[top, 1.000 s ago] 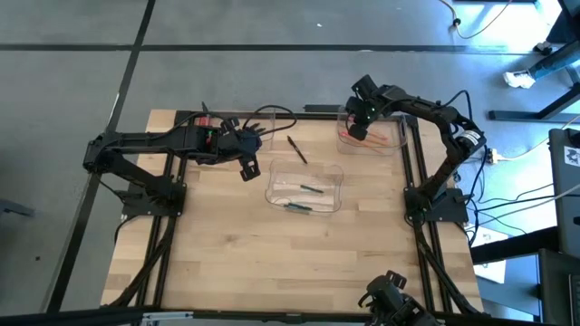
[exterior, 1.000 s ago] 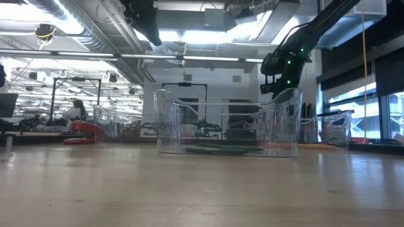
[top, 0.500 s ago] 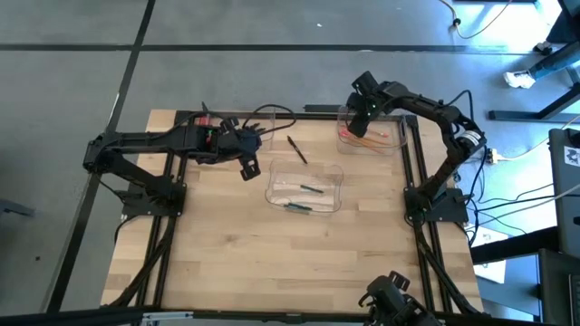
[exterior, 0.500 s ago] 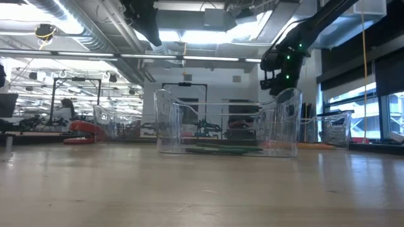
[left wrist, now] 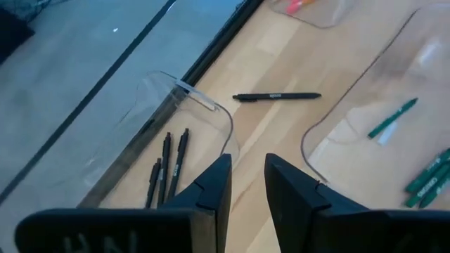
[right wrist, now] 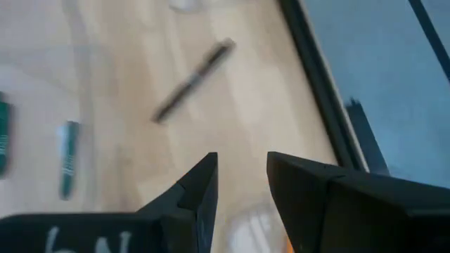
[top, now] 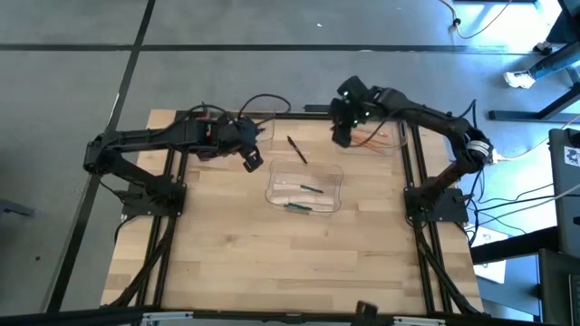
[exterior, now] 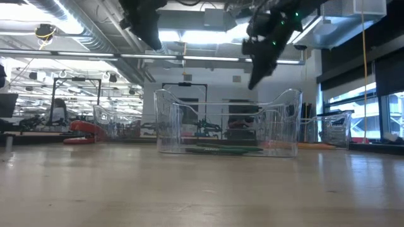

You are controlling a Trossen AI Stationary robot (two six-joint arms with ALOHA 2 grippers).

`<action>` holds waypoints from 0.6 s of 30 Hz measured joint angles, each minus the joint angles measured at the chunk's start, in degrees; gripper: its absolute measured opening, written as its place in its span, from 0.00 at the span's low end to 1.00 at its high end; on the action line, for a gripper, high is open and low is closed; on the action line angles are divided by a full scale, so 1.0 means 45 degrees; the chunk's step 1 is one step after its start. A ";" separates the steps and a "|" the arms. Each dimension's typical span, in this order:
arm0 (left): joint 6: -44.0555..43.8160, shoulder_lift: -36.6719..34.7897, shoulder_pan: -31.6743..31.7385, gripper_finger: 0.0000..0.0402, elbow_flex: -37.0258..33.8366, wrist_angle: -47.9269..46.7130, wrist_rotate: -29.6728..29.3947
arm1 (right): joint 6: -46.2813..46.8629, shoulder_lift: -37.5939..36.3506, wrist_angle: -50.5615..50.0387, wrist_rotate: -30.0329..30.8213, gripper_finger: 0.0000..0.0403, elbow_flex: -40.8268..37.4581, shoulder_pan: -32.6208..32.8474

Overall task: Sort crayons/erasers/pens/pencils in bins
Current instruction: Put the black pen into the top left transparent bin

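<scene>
One slim black pen point(top: 296, 149) lies loose on the pale wood-plank table point(top: 236, 263), in the upper centre of the high view, between the two grippers and outside every bin. Just below it sits the middle bin point(top: 336, 195), a clear shallow plastic tray with rounded corners, holding short dark-green crayons point(top: 312, 189). At the upper right edge of the table a second clear bin point(top: 400, 146) holds long thin orange pencils point(top: 370, 141). A third clear bin point(left wrist: 190, 95), at the table's upper edge, holds three black pens point(left wrist: 169, 164) lying side by side, as the left wrist view shows.

The right gripper point(top: 342, 135) hangs above the table at the second bin's left edge, fingers parted with a narrow gap, nothing between them. The left gripper point(top: 252, 161) hovers left of the loose pen, beside the third bin; its dark, flat-faced fingers point(left wrist: 211, 190) stand slightly apart and hold nothing.
</scene>
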 joint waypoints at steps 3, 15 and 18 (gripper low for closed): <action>0.0796 0.0004 0.0522 0.20 0.0000 0.0303 0.0767 | 0.0000 0.0000 0.0133 -0.0018 0.31 0.0279 0.0877; 0.7026 0.0958 0.4206 0.20 0.0000 0.2149 0.6881 | 0.1348 -0.0001 -0.0865 0.0002 0.31 0.3483 0.2067; 0.8772 0.1558 0.4642 0.20 0.0000 0.2135 0.7901 | 0.1653 0.0000 -0.0844 -0.0002 0.31 0.3840 0.2091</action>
